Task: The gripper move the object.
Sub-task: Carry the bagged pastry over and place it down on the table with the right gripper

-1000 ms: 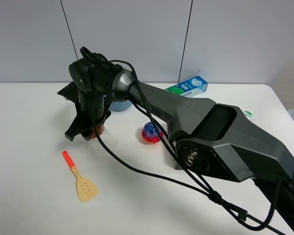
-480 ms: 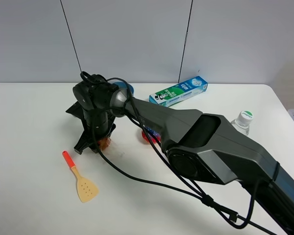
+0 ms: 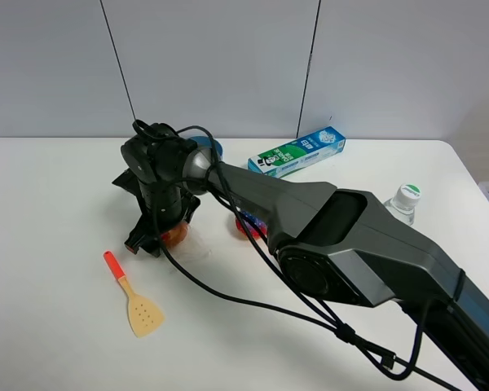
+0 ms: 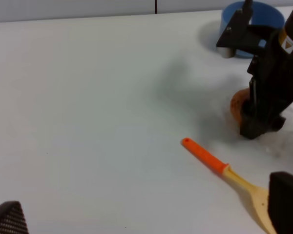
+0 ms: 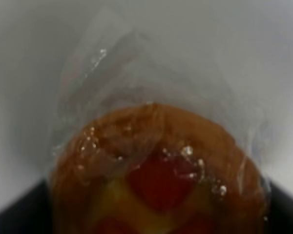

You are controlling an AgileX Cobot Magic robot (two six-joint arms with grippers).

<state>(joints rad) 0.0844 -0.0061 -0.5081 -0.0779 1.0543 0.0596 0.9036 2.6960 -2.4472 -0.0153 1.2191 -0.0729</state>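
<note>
The pastry (image 3: 176,236), golden-brown with red spots in a clear wrapper, rests on the white table (image 3: 57,195) left of centre. My right gripper (image 3: 167,227) has reached across the middle and stands over it, black fingers close on both sides, opened and no longer gripping it. The right wrist view is filled by the pastry (image 5: 156,175), with dark fingers at both lower corners. The left wrist view shows the pastry (image 4: 237,105) half hidden behind the right gripper (image 4: 251,114). My left gripper (image 4: 146,209) is open and empty, fingertips far apart; it is outside the exterior view.
An orange-handled spatula (image 3: 134,297) lies just in front of the pastry, also in the left wrist view (image 4: 219,163). A blue bowl (image 4: 254,22) stands behind it. A shiny red-and-blue ball (image 3: 246,226), a toothpaste box (image 3: 297,152) and a bottle (image 3: 403,199) are to the right.
My right gripper carried the pastry a little forward and down onto the table over the last second. In the last half second it barely moved; its fingers look slightly more spread.
</note>
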